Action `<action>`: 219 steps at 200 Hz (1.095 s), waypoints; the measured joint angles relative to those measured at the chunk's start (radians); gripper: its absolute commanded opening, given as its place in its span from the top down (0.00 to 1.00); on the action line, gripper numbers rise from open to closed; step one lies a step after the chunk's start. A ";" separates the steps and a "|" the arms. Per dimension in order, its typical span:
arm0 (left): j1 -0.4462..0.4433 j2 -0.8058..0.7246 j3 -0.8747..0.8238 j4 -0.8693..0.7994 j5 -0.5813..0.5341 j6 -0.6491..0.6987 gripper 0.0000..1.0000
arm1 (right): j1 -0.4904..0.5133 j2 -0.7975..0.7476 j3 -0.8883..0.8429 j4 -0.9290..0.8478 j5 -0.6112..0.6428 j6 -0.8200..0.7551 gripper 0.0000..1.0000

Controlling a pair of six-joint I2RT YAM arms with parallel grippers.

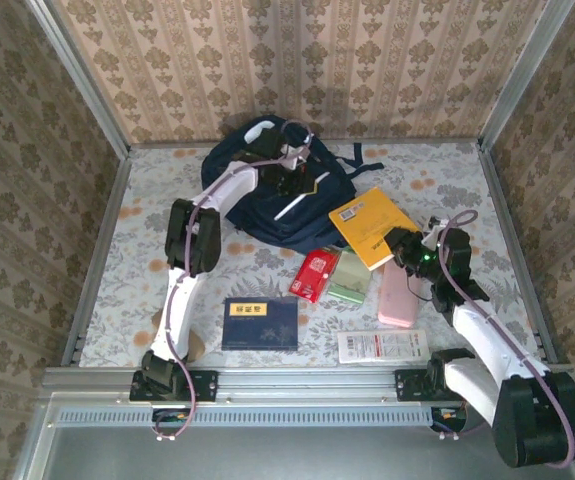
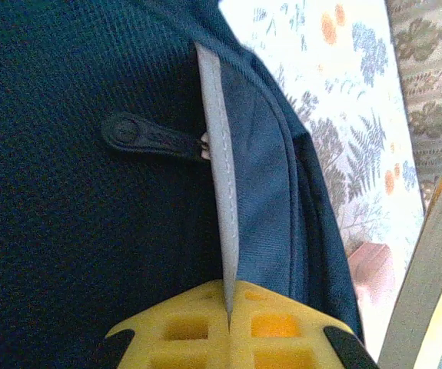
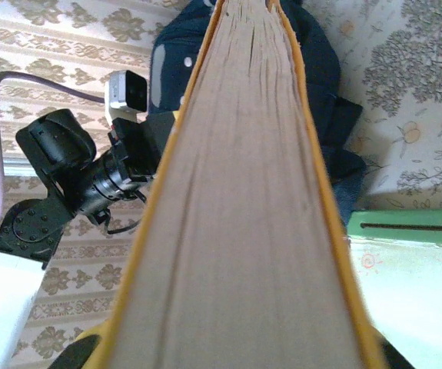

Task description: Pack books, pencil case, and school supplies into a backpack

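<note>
While the left claw [image 2: 228,327] pinches the pale grey trim strip [image 2: 219,154] of the large navy fabric backpack [image 1: 257,215] at twelve o'clock on the table [image 1: 147,230], the right claw [image 1: 405,248] clamps the flat yellow-orange book [image 1: 367,222] at two o'clock; the thin trim may slip free, and the edge-held book may sag

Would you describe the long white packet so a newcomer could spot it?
From the big navy backpack at the far side, come to the table's near edge, beside the right arm's base. The white packet lies there: the only long pale strip, with red print.
</note>
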 measured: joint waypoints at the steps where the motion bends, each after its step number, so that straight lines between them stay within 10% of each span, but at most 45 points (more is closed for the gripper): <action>1: 0.001 -0.002 0.001 -0.001 0.000 0.000 1.00 | 0.000 -0.001 0.000 0.000 0.000 0.000 1.00; 101: 0.133 -0.159 0.152 -0.054 0.091 -0.097 1.00 | 0.169 0.188 0.141 -0.001 0.013 -0.053 1.00; 219: 0.166 -0.234 0.100 0.037 0.155 -0.220 1.00 | 0.382 1.078 0.993 -0.007 0.083 -0.033 0.94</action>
